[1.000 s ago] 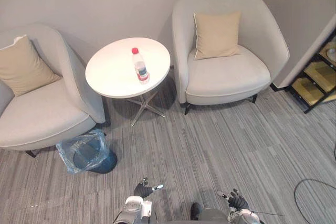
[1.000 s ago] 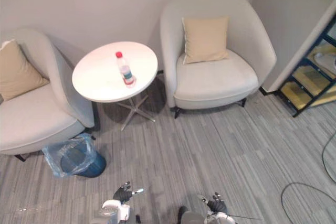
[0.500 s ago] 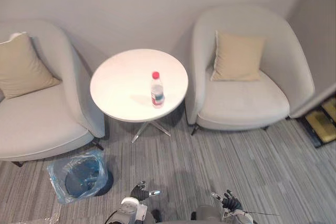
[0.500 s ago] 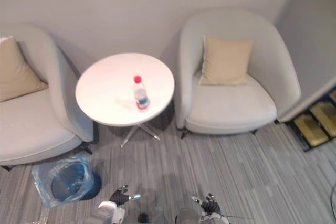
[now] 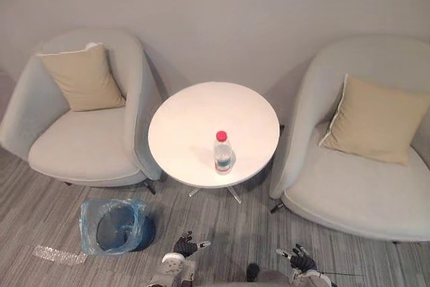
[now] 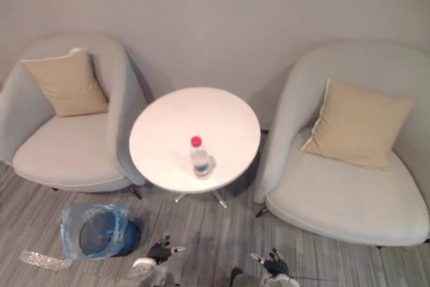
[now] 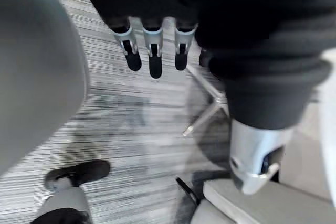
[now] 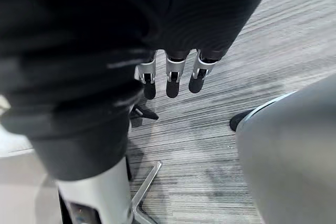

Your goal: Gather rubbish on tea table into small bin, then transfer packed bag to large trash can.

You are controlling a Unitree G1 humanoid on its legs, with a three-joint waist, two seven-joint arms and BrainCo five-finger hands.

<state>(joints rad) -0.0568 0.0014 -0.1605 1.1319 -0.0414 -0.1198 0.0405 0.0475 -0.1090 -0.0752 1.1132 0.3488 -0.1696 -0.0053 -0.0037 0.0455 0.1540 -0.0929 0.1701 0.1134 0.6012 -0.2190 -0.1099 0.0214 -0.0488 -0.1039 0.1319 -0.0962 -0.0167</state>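
A plastic bottle (image 5: 224,154) with a red cap stands upright on the round white tabletop (image 5: 191,115), towards its near right part and a little in from the rim, so it stays put but could tip if knocked sideways. It is the one piece of rubbish seen up there. The small bin (image 5: 142,232) sits on the floor to the near left of the table, tucked beside the left armchair (image 5: 80,152). Its blue bag liner (image 5: 91,216) is folded out over the rim, which leaves the mouth wide for a drop from above. A flat clear plastic scrap (image 5: 59,255) lies on the carpet just left of it (what it is cannot be made out). The left robot hand (image 5: 185,244) and right robot hand (image 5: 301,259) hang low at the near edge, well short of the table, both with fingers straight and relaxed, holding nothing. The table is hemmed in by the left armchair and the right armchair (image 5: 356,193), so the open side is the near one, across bare carpet. A reach from there meets the bottle before anything else, and the bin lies close to the left.
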